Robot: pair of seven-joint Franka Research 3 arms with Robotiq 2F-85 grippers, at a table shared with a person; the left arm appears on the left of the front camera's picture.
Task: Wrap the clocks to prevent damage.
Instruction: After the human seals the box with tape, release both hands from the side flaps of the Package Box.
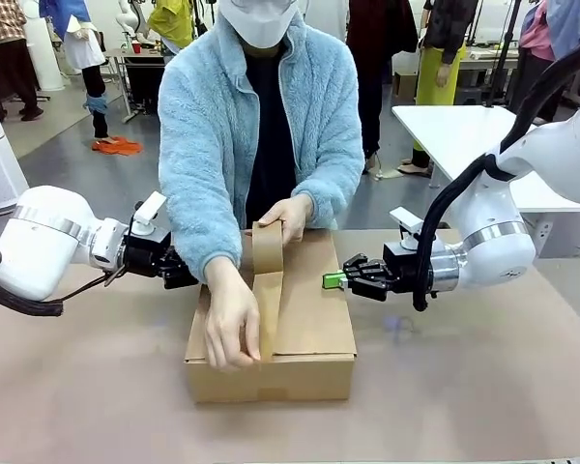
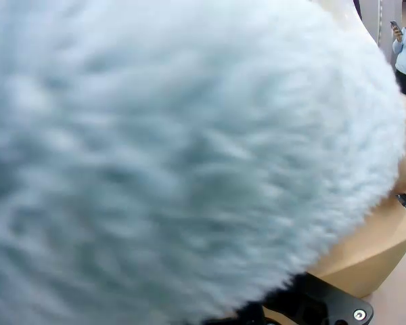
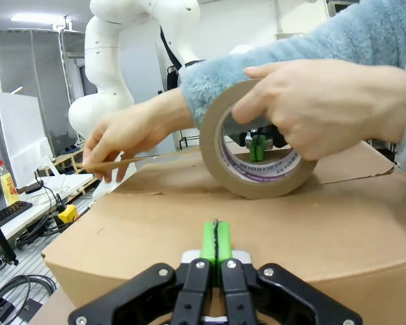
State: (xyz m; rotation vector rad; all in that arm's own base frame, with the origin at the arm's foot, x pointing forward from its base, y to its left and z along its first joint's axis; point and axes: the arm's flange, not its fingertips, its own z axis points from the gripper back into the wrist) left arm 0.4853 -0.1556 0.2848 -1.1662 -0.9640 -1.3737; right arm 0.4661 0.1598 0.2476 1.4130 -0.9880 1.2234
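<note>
Sitting at the left of the front view, my left tool (image 1: 179, 270) was pressed shut with nothing in it, level with the near left side of the cardboard box (image 1: 309, 329) and partly hidden behind the person's fluffy blue sleeve (image 1: 195, 193). My left wrist camera saw mostly that blurred sleeve, with a corner of the box at its lower right.

At the middle of the desk (image 1: 77, 387), the closed box lay with its long axis running from my side toward the person. The person's hand nearer me (image 1: 230, 324) held the end of a strip of brown tape (image 1: 268, 309) just above the box near the front edge, while the other hand (image 1: 288, 217) held the tape roll (image 3: 257, 145) at the far edge. The strip followed the box's long axis along the top seam.

At the right, my right tool (image 1: 336, 280) was also closed and empty, its green pads (image 3: 216, 240) together, pointing at the box's right side and just beside it; whether it touched I could not tell.

I saw no bubble-wrapped clocks anywhere, so I judged them already packed inside the box, and I could not tell which way they pointed. Sealing looked only just begun; what seemed left was sticking down and cutting the tape.
</note>
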